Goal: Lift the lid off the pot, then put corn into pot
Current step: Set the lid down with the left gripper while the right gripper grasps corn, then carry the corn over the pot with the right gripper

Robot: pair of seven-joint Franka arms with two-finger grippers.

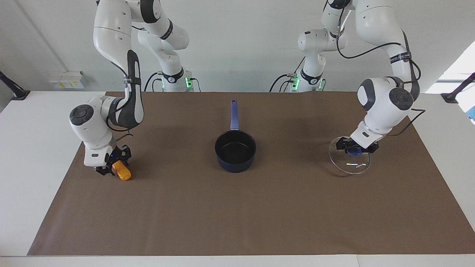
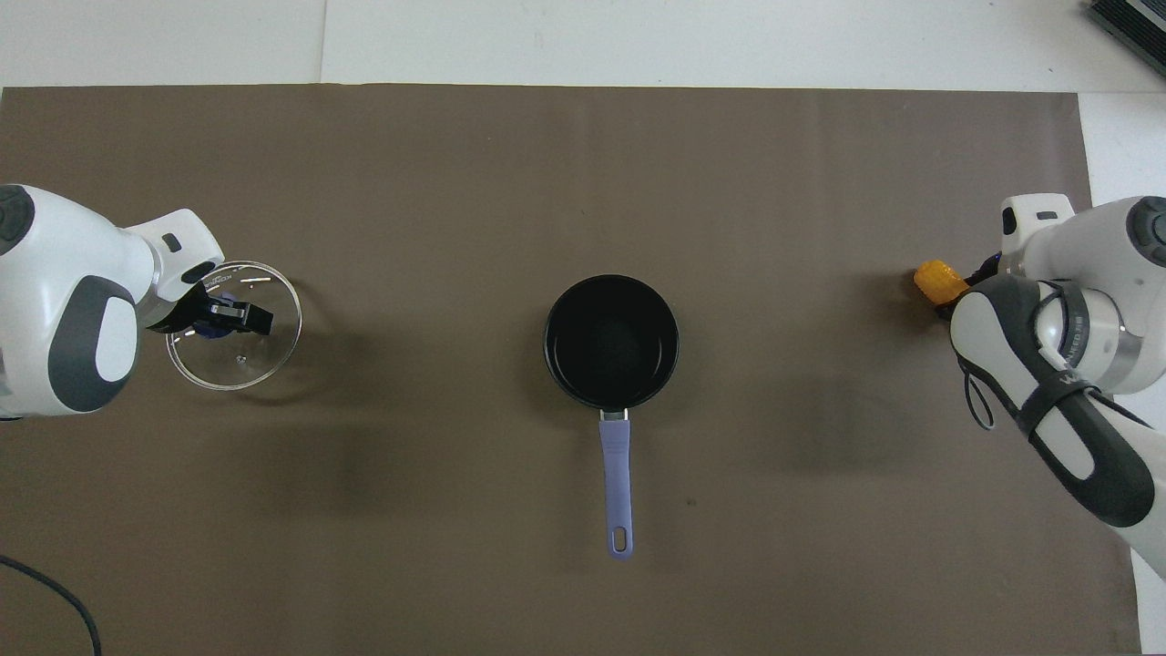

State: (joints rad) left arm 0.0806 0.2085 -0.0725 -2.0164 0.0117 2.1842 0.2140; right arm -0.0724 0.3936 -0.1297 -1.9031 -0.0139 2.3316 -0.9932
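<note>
The pot stands uncovered mid-mat, black inside showing nothing in it, its blue handle pointing toward the robots. My left gripper is shut on the blue knob of the lid. It holds the clear glass disc tilted, low over the mat toward the left arm's end. The corn is at the mat's edge toward the right arm's end. My right gripper is down on the corn and closing around one end of it. In the overhead view the right arm hides all but the corn's tip.
A brown mat covers most of the white table. Bare mat lies between the pot and each gripper. A cable trails over the mat near the left arm's base.
</note>
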